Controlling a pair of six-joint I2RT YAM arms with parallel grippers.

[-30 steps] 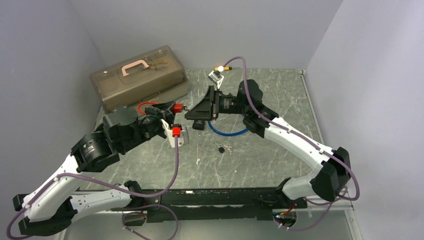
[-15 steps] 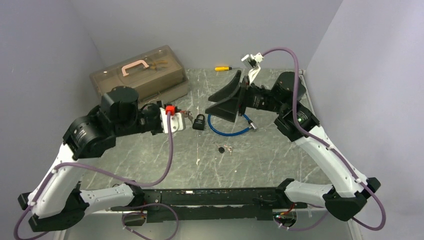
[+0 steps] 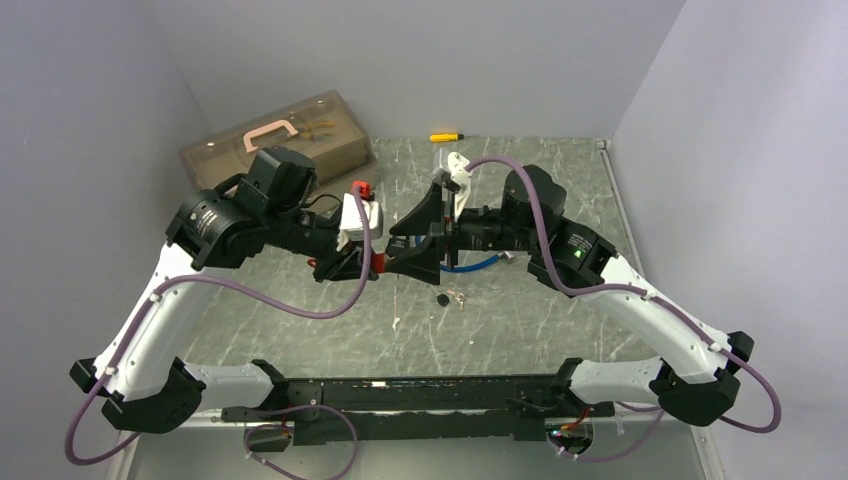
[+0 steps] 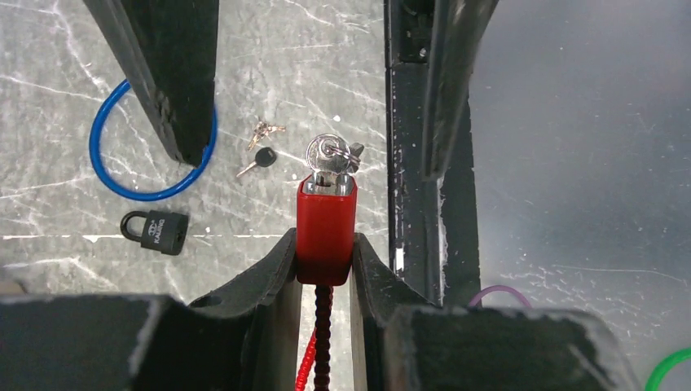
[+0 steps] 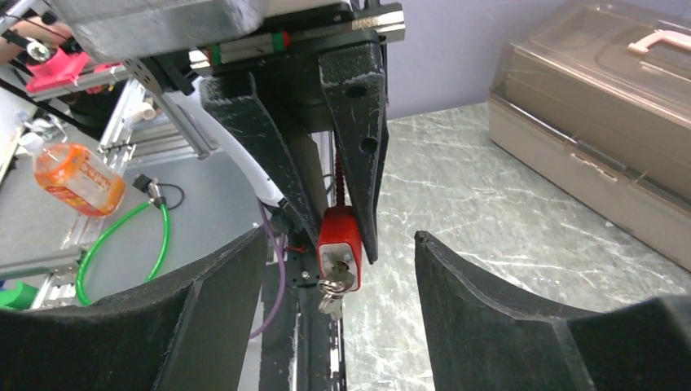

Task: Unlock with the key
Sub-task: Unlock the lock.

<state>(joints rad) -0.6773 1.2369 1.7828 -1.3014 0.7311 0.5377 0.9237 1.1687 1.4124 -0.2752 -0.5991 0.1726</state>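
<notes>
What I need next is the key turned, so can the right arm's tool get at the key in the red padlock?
Probably yes: the open right tool faces the key, which juts from the red padlock in the left tool, nothing between.

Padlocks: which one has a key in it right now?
The red padlock clamped in the left gripper: a key sticks out of its end. The black padlock lies on the table with none.

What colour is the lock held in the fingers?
Red lock; clearest in the left wrist view.
</notes>
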